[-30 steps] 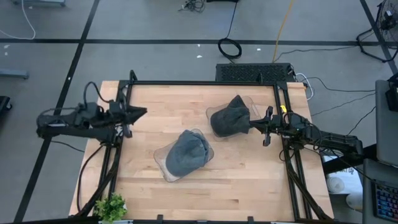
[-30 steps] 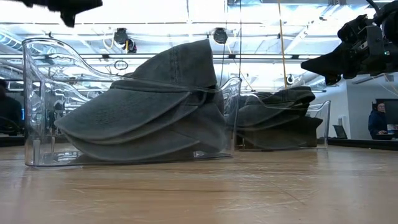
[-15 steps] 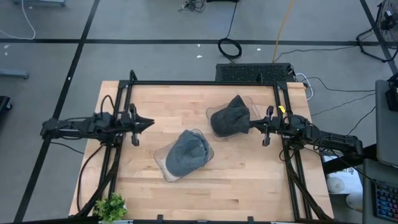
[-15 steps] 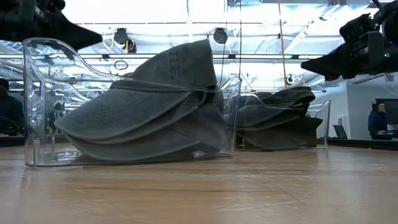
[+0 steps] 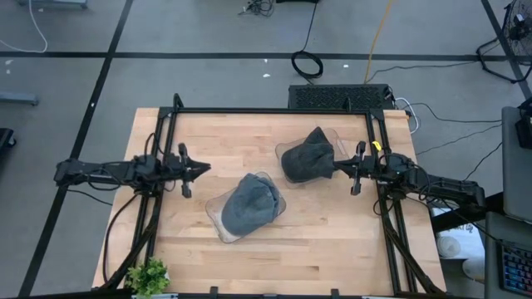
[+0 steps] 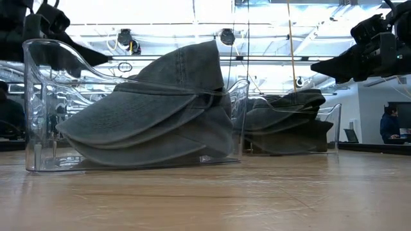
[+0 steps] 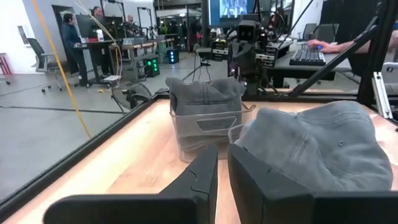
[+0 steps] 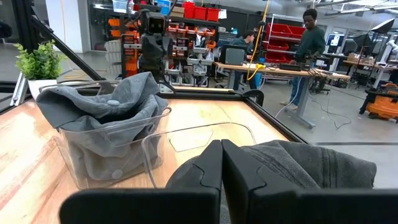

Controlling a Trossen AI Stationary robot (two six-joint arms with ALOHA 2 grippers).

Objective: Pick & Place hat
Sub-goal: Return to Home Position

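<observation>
Two stacks of grey caps each lie in a clear plastic holder on the wooden table. One stack (image 5: 249,205) (image 6: 154,112) (image 7: 317,146) sits mid-table. The other (image 5: 308,155) (image 6: 292,122) (image 8: 102,112) sits nearer the far right. My left gripper (image 5: 206,168) (image 6: 103,59) (image 7: 222,167) is slightly open, left of the middle stack and above table height, pointing at it. My right gripper (image 5: 336,169) (image 6: 316,66) (image 8: 221,152) is shut and hovers at the right edge of the far stack, slightly above it.
A small potted plant (image 5: 148,276) (image 8: 37,62) stands at the table's near-left corner. A black frame (image 5: 274,110) runs along the table's edges. Bare wood lies near the near edge (image 5: 316,257) and far left. People stand at desks in the room beyond.
My left arm has swung in from the left edge toward the middle stack, moving rightward and a little toward the near edge while dropping lower. Its fingers stay slightly open. The right arm and both stacks have kept still.
</observation>
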